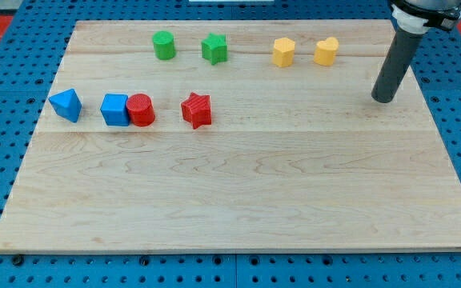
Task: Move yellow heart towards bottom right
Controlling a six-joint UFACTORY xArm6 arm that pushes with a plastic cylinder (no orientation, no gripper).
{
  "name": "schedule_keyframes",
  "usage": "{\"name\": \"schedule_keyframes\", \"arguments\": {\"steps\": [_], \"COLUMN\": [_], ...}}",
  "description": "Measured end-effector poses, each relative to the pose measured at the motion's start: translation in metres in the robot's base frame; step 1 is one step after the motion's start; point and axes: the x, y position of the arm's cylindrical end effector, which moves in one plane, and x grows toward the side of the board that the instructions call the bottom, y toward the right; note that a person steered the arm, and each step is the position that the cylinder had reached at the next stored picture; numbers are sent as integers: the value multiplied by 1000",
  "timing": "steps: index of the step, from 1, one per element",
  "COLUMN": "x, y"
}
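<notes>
Rod end: there were no jaws to spread or press together on this arm, only a straight dark rod; my tip [383, 99] stood on the wooden board [238, 200] near its right edge, touching no block.

Task's thing: the yellow heart [326, 51] sat near the view's top, right of centre, close to the board's far edge.

Heart from tip: the heart lay at about ten o'clock from my tip, near but clearly apart, with bare wood between them.

Tip from heart: my tip stood at about four o'clock from the heart, which is on the side the heart was meant to travel toward.

Key relation: a push toward the bottom right, by my reckoning, called for contact on the heart's ten o'clock face, so my tip was on the wrong side and would need to circle round over the top of the heart first.

Close neighbour: a second yellow block [283, 52], roughly hexagonal, stood just beside the heart at its nine o'clock, not touching; a wide swing round could clip it.

Other blocks: the green cylinder [163, 45] and green star [214, 49] were further along at nine o'clock; the red star [196, 110], red cylinder [141, 110], blue cube [114, 109] and blue triangular block [66, 105] lay toward eight o'clock, well apart.

Path ahead: the board from the heart toward four and five o'clock showed no blocks in the way.
</notes>
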Motion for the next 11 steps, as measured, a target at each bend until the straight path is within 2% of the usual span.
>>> {"name": "schedule_keyframes", "arguments": {"steps": [3,5,8,11], "x": [7,7,70,70], "y": [0,-33,-67,-57]}}
